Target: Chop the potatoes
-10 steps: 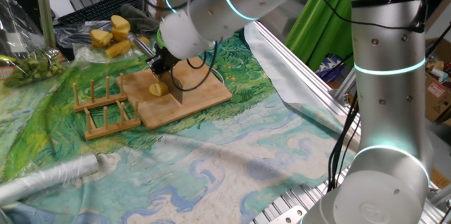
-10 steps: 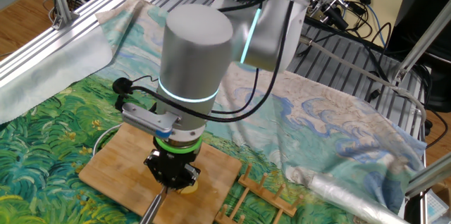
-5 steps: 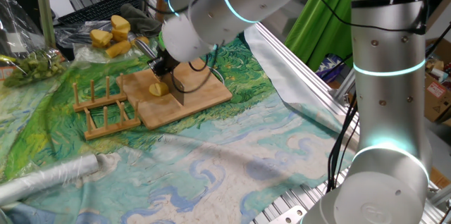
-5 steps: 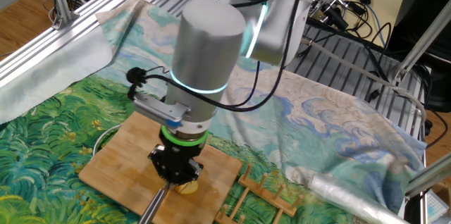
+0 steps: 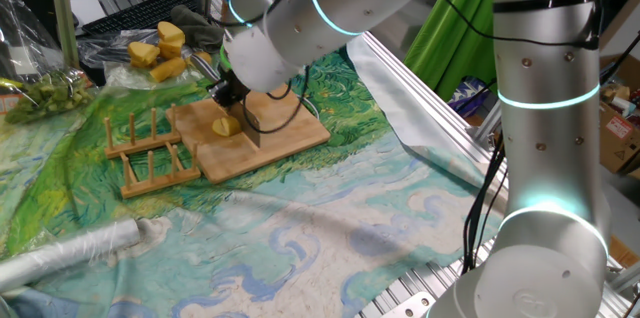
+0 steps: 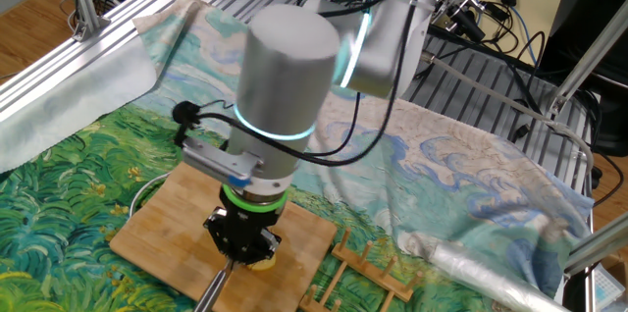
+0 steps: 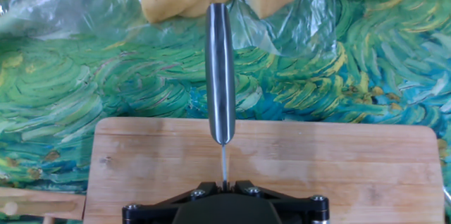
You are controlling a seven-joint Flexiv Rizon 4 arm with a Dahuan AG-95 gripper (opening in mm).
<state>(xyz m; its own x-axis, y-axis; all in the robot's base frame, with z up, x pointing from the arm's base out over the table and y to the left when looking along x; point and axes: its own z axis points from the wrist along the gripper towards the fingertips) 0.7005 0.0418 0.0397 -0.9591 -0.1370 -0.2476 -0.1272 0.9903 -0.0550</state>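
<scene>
Potato piece (image 5: 225,127) orientation unclear, under pincer (image 5: 228,98).

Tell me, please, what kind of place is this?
Probably a robotics lab set up as a mock kitchen: aluminium frame rails, loose cables behind, and a wooden board on a painted cloth.

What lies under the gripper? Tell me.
Under the gripper, which is shut on a knife, sits a small pale-yellow potato piece on the wooden cutting board. The hand hides the blade's contact with the potato in one fixed view, but in the other a split line can be seen on the potato.
</scene>
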